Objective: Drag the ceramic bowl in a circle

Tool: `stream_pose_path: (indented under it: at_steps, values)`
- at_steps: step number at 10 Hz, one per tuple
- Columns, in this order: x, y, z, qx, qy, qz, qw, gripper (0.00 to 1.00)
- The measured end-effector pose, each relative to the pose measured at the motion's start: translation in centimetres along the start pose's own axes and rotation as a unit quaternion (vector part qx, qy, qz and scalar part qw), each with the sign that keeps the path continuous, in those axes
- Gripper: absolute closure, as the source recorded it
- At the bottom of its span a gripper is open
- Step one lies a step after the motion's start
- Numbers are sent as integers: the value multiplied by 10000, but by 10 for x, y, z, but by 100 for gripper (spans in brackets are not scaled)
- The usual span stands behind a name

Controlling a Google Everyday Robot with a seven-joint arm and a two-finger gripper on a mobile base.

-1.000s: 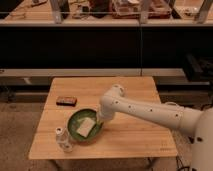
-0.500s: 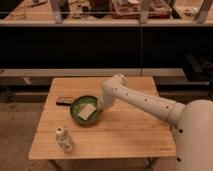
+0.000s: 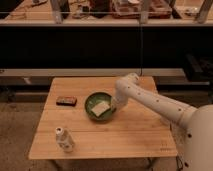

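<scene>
White-cased arm point(image 3: 150, 100) reached in from the right side of the view and bent down over the table, ending in the gripper point(image 3: 112, 104) at the right-hand rim of the ceramic bowl point(image 3: 91, 106). The gripper's fingers were drawn fully together, with no gap between them. The gripper was in contact with the bowl at that rim. Whether the rim itself was pinched between the fingers could not be made out. The bowl, glossy green with a darker edge, sat flat on the wooden table point(image 3: 130, 135), roughly at the middle of the top and slightly toward the far edge. A pale, squarish item point(image 3: 100, 108) lay inside the bowl, just beside the gripper; what it was could not be determined. A small dark rectangular block point(image 3: 66, 101) lay on the table to the left of the bowl, near it but not touching. A white bottle point(image 3: 64, 139) was on the table near the front left corner, well apart from both the bowl and the gripper. The robot's pale body filled the lower right corner of the view, beside the table's right end. A dark shelving unit point(image 3: 100, 50) ran behind the table, its top surface carrying assorted items too indistinct to identify.
</scene>
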Motion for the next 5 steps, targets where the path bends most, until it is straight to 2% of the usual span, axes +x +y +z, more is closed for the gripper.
stream_pose_path:
  at_steps: [3,5]
  values:
    - [-9,52,-22,-240,219,364,9988,100]
    - [-33,57,-38,-304,271,170,9990,100]
